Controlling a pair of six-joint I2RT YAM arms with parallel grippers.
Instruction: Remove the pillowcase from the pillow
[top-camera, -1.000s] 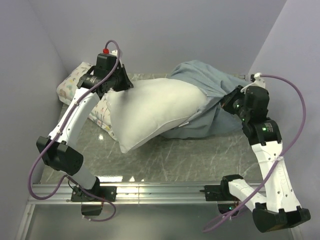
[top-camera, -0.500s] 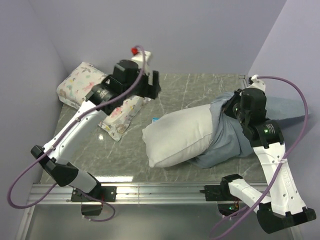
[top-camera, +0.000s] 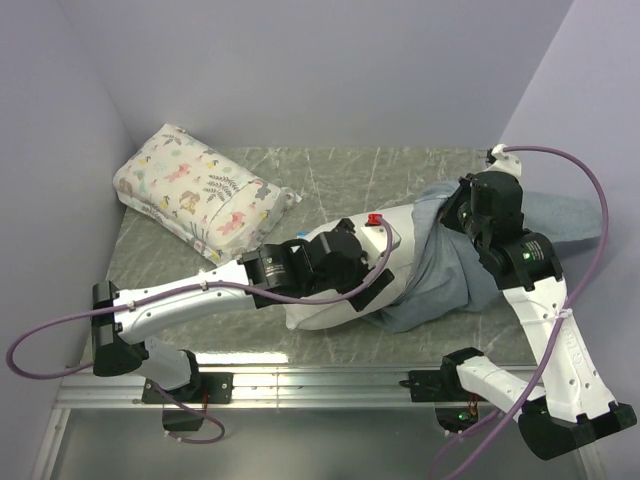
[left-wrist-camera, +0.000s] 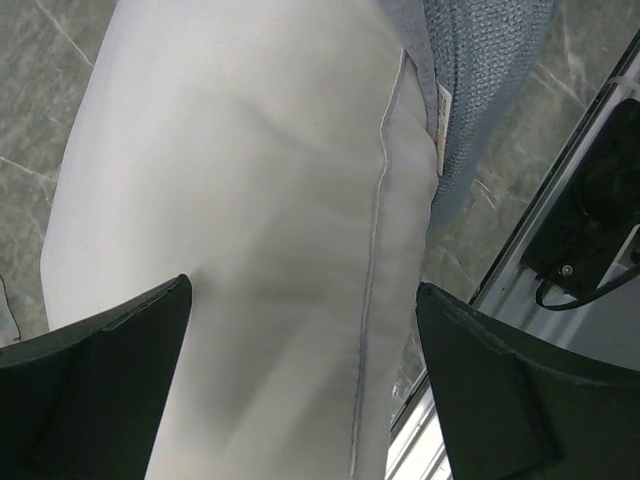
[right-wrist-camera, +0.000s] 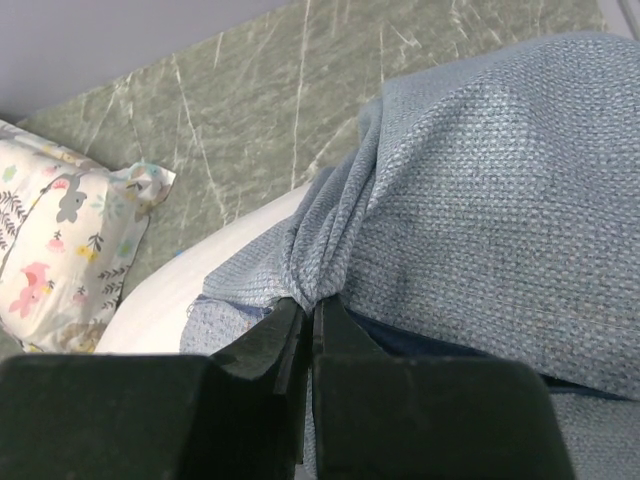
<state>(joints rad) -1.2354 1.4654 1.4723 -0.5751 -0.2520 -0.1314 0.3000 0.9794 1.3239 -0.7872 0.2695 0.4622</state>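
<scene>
The plain white pillow (top-camera: 318, 312) lies mid-table, its right end still inside the pillowcase (top-camera: 450, 275), which shows its pale blue-grey side. My left gripper (top-camera: 366, 290) hangs open over the pillow's bare near end. In the left wrist view the pillow (left-wrist-camera: 250, 200) fills the space between the wide-spread fingers (left-wrist-camera: 110, 380), and the pillowcase (left-wrist-camera: 480, 80) edge lies beyond. My right gripper (top-camera: 455, 215) is shut on a gathered fold of the pillowcase (right-wrist-camera: 480, 180) at the right, seen pinched at the gripper (right-wrist-camera: 314, 308), with the pillow (right-wrist-camera: 190, 295) to its left.
A smaller floral-print pillow (top-camera: 195, 190) lies at the back left, also in the right wrist view (right-wrist-camera: 60, 240). The metal rail (top-camera: 320, 380) runs along the table's near edge, close to the left gripper. Purple walls close in the back and sides.
My left gripper let go of the pillow, opened wide and swung from the back left over to the pillow's near end. The pillow dropped and shifted right; the pillowcase was drawn right.
</scene>
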